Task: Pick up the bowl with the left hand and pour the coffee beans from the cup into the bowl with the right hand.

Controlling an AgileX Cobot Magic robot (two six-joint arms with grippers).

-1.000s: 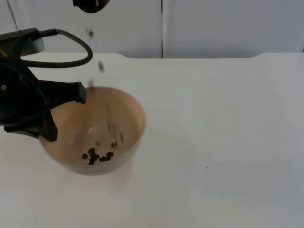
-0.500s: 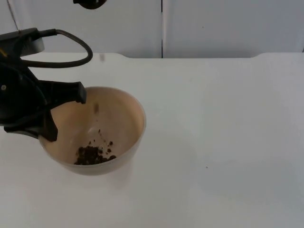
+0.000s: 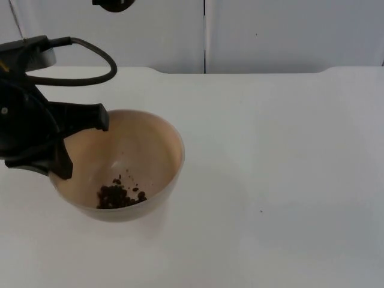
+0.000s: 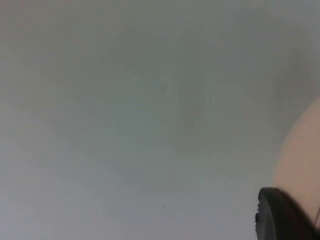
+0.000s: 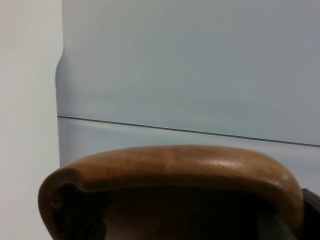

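A tan bowl (image 3: 162, 150) hangs just over the white table at the left, and my left gripper (image 3: 79, 143) is shut on its near-left rim. A small heap of dark coffee beans (image 3: 120, 195) lies in the bowl's bottom. The left wrist view has the bowl's outer wall (image 4: 300, 160) beside a black fingertip (image 4: 280, 215). High above the bowl, at the picture's upper edge, hangs the brown wooden cup (image 3: 114, 5). Its tipped rim (image 5: 170, 165) looms close in the right wrist view, with my right gripper shut on it and one black fingertip (image 5: 311, 212) at its side.
The white table top (image 3: 270, 180) stretches bare to the right of the bowl. The grey partition wall (image 3: 288, 36) closes it off at the back, with a dark vertical seam (image 3: 204, 36).
Beans were falling from the cup into the bowl; now none are in the air and the heap in the bowl has grown. Bowl, cup and arms have stayed put.
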